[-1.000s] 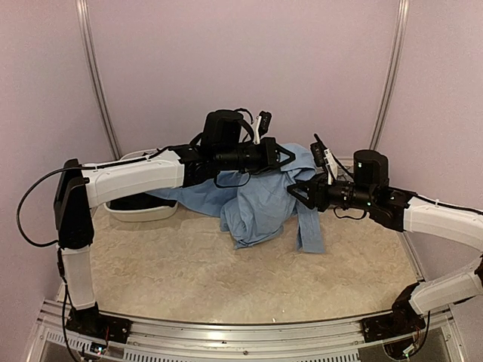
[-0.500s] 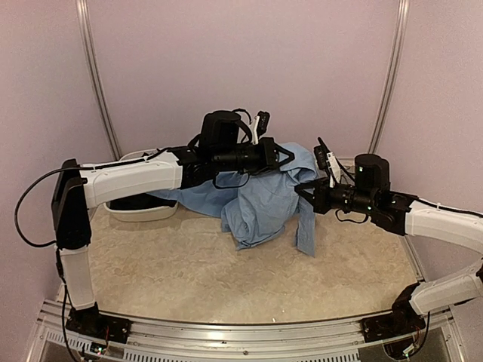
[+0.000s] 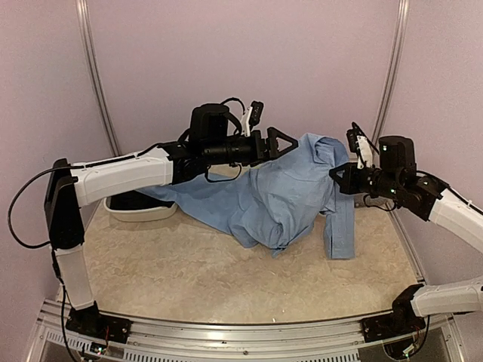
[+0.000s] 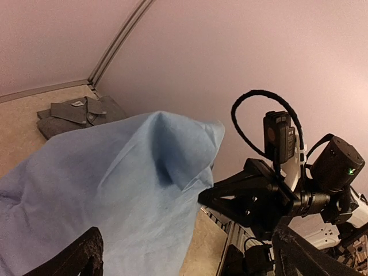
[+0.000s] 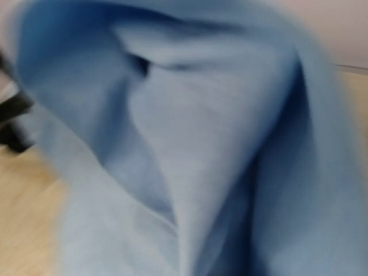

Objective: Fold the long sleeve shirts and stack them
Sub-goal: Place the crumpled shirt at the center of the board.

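Observation:
A light blue long sleeve shirt (image 3: 272, 200) hangs stretched across the back of the table, with one sleeve (image 3: 341, 230) drooping at the right. My right gripper (image 3: 338, 175) is shut on the shirt's upper right part and holds it off the table. In the right wrist view blurred blue cloth (image 5: 190, 144) fills the frame and hides the fingers. My left gripper (image 3: 283, 143) stands open just above the shirt's top edge, its dark fingers (image 4: 77, 259) wide apart with the blue cloth (image 4: 115, 172) in front. A folded grey shirt (image 4: 75, 112) lies at the far corner.
A white tub (image 3: 139, 210) with dark contents sits at the back left under the left arm; the shirt's left end (image 3: 162, 194) reaches it. The tan tabletop (image 3: 189, 271) meets a metal rail (image 3: 226, 332) at the near edge. Lilac walls close the back and sides.
My left gripper has opened and let go of the light blue shirt. The right gripper shut on the cloth and moved right and up, drawing the bunched shirt out wide.

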Controlling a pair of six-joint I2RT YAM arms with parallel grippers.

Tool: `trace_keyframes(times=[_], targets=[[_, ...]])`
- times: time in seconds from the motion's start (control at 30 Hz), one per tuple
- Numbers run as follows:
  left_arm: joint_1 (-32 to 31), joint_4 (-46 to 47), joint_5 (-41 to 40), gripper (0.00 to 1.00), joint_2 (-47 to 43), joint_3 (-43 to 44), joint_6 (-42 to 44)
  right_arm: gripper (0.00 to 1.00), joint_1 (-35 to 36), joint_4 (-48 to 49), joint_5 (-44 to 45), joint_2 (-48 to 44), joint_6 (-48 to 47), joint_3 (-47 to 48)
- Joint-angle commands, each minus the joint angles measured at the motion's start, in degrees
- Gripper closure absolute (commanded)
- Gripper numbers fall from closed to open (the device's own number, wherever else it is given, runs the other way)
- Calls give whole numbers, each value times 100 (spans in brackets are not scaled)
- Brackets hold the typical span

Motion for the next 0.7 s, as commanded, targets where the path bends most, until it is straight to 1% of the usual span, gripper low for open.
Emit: trace_keyframes(times=[0.0, 0.13, 0.23, 0.27, 0.3, 0.33, 0.43, 0.47, 0.5, 0.57, 0.67], targets=[[374, -559, -221, 1, -216, -181, 600, 100, -1052, -1135, 430, -248, 144, 255], [445, -1181, -950, 1, -526, -472, 1489, 100, -1872, -1403, 307, 69, -163, 261], [457, -1490, -1437, 1, -764, -805, 2076, 100, -2267, -1448, 376, 558, -433, 274], [475, -1590, -1545, 1, -832, -911, 2201, 97, -2317, -1436, 384, 688, -489, 285], [498, -1698, -1634, 1, -884, -1012, 2309, 93, -2341, -1412, 347, 786, -532, 302], [526, -1821, -1680, 1, -963, -1108, 2434, 84, -2338, -1413, 191, 856, -576, 315], [599, -2314, -1660, 1, -1094, -1317, 2766, 42, -2253, -1220, -565, 797, -635, 219], [610, -2384, -1626, 1, -1108, -1390, 2853, 31, -2159, -1221, -632, 720, -630, 192], [604, -2506, -1544, 1, -1125, -1478, 2930, 23, -2003, -1284, -532, 644, -650, 182], [599, -2575, -1354, 1, -1138, -1702, 3002, 19, -1584, -1525, -281, 493, -717, 176], [559, -2599, -1034, 1, -1101, -2024, 3022, 18, -963, -1825, -259, 355, -486, 24]])
